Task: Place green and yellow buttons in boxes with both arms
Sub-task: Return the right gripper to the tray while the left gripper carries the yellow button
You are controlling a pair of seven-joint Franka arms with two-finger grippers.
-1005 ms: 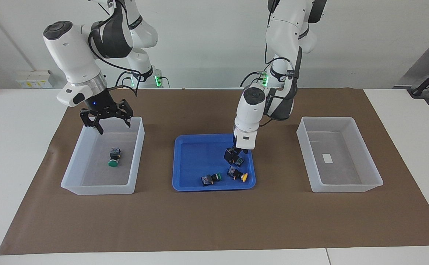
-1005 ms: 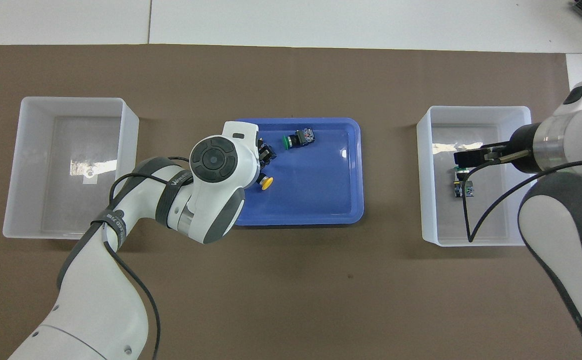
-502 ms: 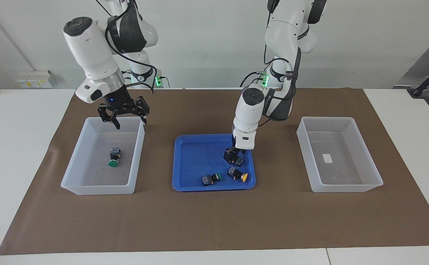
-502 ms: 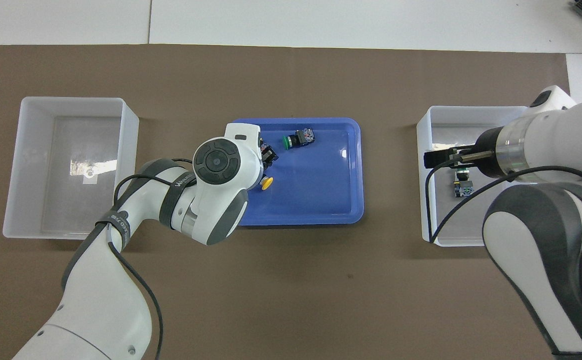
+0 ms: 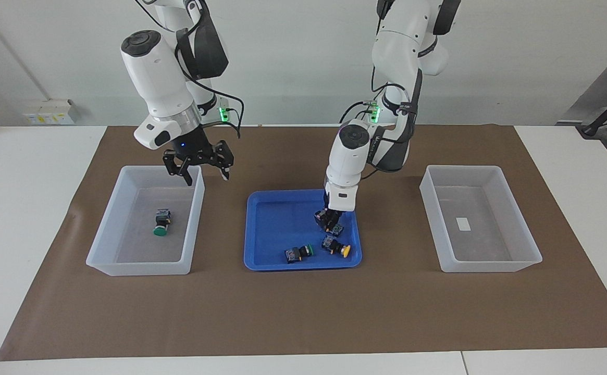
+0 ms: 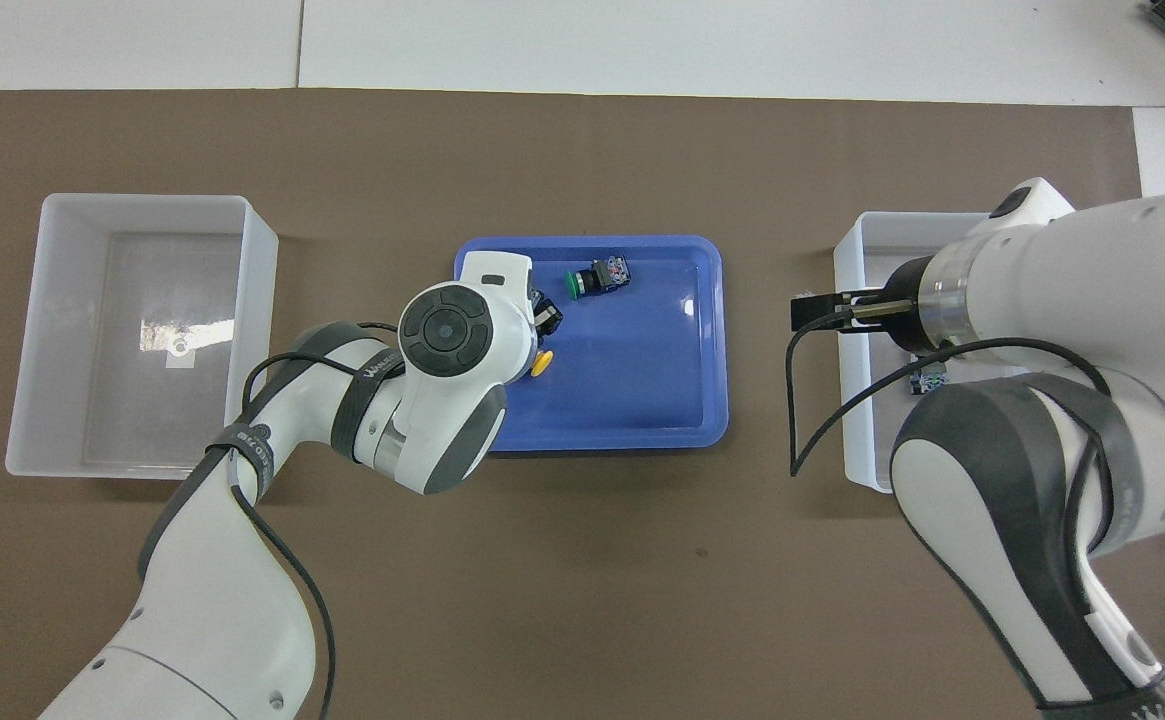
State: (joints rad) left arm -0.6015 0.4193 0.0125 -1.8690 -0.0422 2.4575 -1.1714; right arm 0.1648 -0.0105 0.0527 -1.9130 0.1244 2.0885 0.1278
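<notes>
Left tool [image 5: 330, 221] since shut on button [image 5: 334, 227]

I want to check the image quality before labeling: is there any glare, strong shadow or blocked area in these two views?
Overhead view: a bright glare patch lies on the floor of the empty box, and the right arm covers much of the other box. Facing view: light is even, shadows under the boxes and the blue tray are soft, and no glare shows.
</notes>
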